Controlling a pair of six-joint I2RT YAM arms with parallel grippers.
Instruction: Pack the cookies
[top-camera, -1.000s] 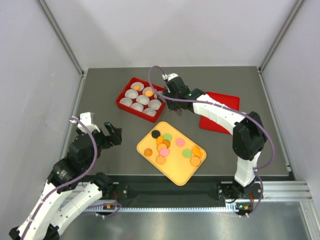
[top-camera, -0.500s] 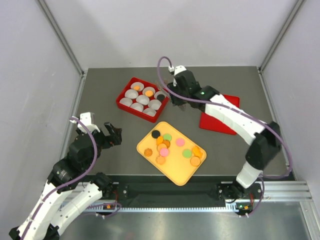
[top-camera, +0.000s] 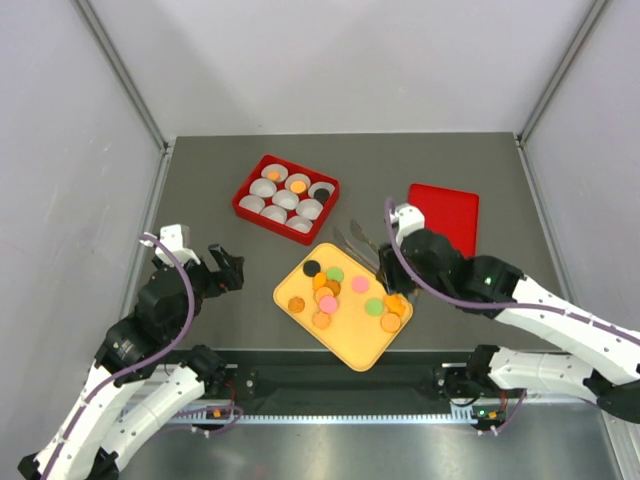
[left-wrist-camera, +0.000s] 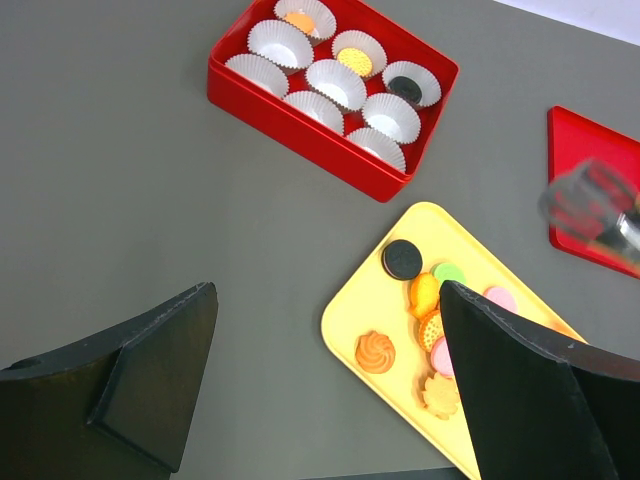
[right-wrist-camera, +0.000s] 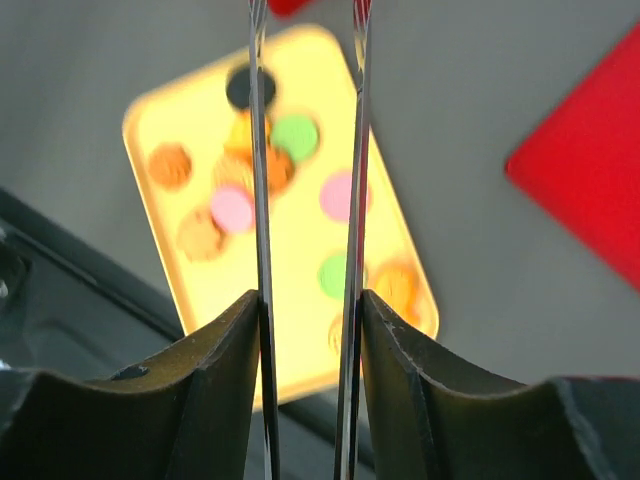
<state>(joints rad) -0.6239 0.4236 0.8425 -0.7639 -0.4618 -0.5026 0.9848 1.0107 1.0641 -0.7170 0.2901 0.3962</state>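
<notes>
Several cookies (top-camera: 335, 290) in orange, pink, green and black lie on a yellow tray (top-camera: 360, 345); the left wrist view shows the black cookie (left-wrist-camera: 403, 259) there, and the right wrist view a pink cookie (right-wrist-camera: 232, 207). The red box (top-camera: 243, 200) of white paper cups holds two orange cookies (top-camera: 298, 185) and a black cookie (top-camera: 321, 192). My right gripper (top-camera: 388, 258) (right-wrist-camera: 308, 300) is shut on metal tongs (top-camera: 355, 240) (right-wrist-camera: 262, 150), whose blades hang apart over the tray's far right side with nothing seen between them. My left gripper (top-camera: 225, 268) (left-wrist-camera: 325, 290) stands open left of the tray, holding nothing.
A flat red lid (top-camera: 445, 215) lies at the back right, beside my right arm. The box (left-wrist-camera: 300, 140) sits at the back left of the dark table. Grey walls close in on both sides and the back.
My right arm has drawn the tongs back from over the red box to the tray's far right side. A black cookie now shows in a cup. The left arm has not moved.
</notes>
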